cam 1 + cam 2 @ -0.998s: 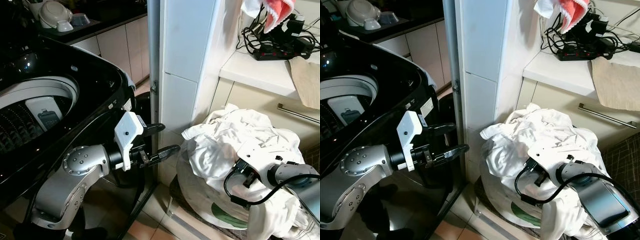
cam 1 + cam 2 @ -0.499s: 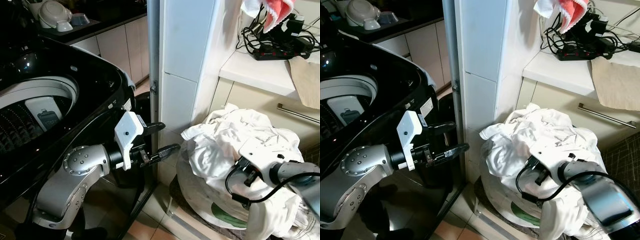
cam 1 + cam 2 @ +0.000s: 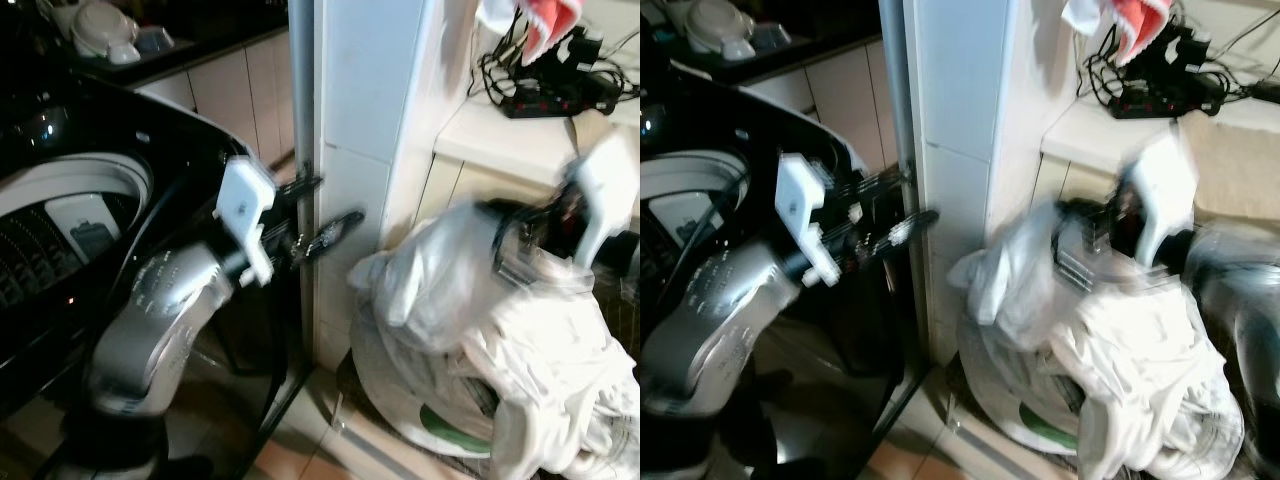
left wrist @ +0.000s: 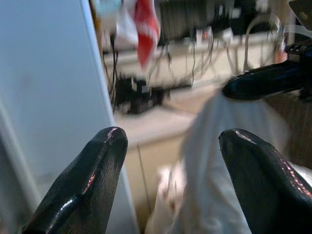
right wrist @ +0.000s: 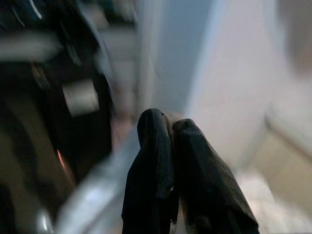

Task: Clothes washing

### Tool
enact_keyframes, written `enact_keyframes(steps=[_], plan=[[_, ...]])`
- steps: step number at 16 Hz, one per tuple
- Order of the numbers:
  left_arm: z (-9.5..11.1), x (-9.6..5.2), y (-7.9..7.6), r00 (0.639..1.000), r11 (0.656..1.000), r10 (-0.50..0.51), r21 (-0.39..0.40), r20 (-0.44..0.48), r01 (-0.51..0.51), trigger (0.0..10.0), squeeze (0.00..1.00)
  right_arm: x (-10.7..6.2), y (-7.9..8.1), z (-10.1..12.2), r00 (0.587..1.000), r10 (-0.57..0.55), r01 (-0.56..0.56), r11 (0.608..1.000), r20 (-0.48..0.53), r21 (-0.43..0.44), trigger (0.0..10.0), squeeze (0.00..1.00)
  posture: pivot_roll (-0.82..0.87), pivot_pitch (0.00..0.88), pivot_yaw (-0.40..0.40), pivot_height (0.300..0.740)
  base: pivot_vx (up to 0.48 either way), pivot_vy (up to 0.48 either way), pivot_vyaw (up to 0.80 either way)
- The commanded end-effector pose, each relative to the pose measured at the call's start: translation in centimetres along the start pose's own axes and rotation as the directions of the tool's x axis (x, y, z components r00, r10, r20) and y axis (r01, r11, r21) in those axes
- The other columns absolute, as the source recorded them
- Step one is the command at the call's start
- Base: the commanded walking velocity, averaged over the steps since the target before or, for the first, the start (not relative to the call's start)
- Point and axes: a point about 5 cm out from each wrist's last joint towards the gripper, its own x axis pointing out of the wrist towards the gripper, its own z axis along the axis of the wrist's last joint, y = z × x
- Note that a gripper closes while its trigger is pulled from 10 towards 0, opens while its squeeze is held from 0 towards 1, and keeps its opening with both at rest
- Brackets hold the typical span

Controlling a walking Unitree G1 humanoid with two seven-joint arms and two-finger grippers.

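Both hands are up in front of me, and the head views are smeared with blur. From the left eye view, the left hand (image 3: 325, 205) sits in the middle of the frame, its two black fingers spread apart and gripping nothing, pointing toward the white pillar (image 3: 375, 90) beside the black washing machine (image 3: 90, 190), whose open drum takes up the left side. The right hand (image 3: 520, 235) is at the right of the frame above the laundry basket (image 3: 400, 400), and a bunch of white clothes (image 3: 450, 280) hangs up toward it from the heap; the blur hides exactly where fingers meet fabric.

The left wrist view gives what the head views cannot: between its own widely spread fingertips (image 4: 105, 156) I can see the other arm's black finger (image 4: 265, 80) lying across the top of a raised white cloth (image 4: 219, 161), with a red and white rag (image 4: 139, 27) and a tangle of cables on the tabletop (image 4: 156, 122) behind.

The right wrist view shows that hand's fingers (image 5: 156, 161) pressed together with hardly a gap, and I cannot make out cloth between them there. Beyond them everything is streaked: dark machine on one side, pale wall on the other. The basket's lower edge shows just above the bottom of the head views.
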Motion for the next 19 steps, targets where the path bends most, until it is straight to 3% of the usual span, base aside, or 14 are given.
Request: enact_keyframes(steps=[1,2,5,7,8,12,15,19], plan=[[0.6,0.9,0.0,1.000,1.000,0.002,-0.028,0.027,-0.001,10.0,0.00,0.0,0.6,1.7,0.995,0.030,-0.033,0.999,0.095,0.026,0.0,0.00,-0.12,0.000,0.008,0.740,0.000,0.000,0.00],[1.0,1.5,-0.1,0.998,0.999,0.004,-0.050,0.055,-0.001,10.0,1.00,0.3,0.9,2.5,0.988,0.045,-0.053,0.997,0.151,0.050,0.0,0.00,-0.11,0.000,0.006,0.740,0.000,0.000,0.00],[1.7,3.5,-1.2,0.990,0.989,-0.048,-0.132,0.130,0.065,10.0,1.00,0.9,1.7,4.6,0.943,0.105,-0.161,0.975,0.315,0.156,0.0,0.00,-0.12,0.000,0.002,0.740,0.000,0.000,0.00],[1.6,4.5,-2.5,0.986,0.980,-0.091,-0.165,0.140,0.114,10.0,1.00,0.8,1.8,6.1,0.892,0.106,-0.232,0.941,0.439,0.245,0.0,0.00,-0.13,0.000,0.000,0.740,0.000,0.000,0.00],[1.2,4.7,-3.0,0.986,0.977,-0.109,-0.170,0.129,0.131,10.0,0.00,0.8,2.1,6.8,0.864,0.110,-0.272,0.924,0.492,0.270,0.0,0.00,-0.13,0.000,-0.002,0.740,0.000,0.000,0.00],[0.8,5.7,-4.1,0.974,0.938,-0.144,-0.288,0.175,0.191,10.0,0.00,1.3,3.5,7.6,0.827,0.156,-0.369,0.876,0.540,0.311,0.0,0.00,-0.14,0.000,0.001,0.740,0.000,0.000,0.00],[0.2,6.6,-3.8,0.987,0.952,-0.082,-0.283,0.135,0.118,10.0,0.00,1.6,4.9,7.9,0.815,0.195,-0.420,0.848,0.546,0.324,0.0,0.00,-0.14,0.000,0.004,0.740,0.000,0.000,0.00],[0.0,6.7,-3.5,0.991,0.962,-0.046,-0.263,0.124,0.078,10.0,0.00,1.6,5.2,7.8,0.821,0.191,-0.419,0.841,0.539,0.341,0.0,0.00,-0.14,0.000,0.005,0.740,0.000,0.000,0.00]])
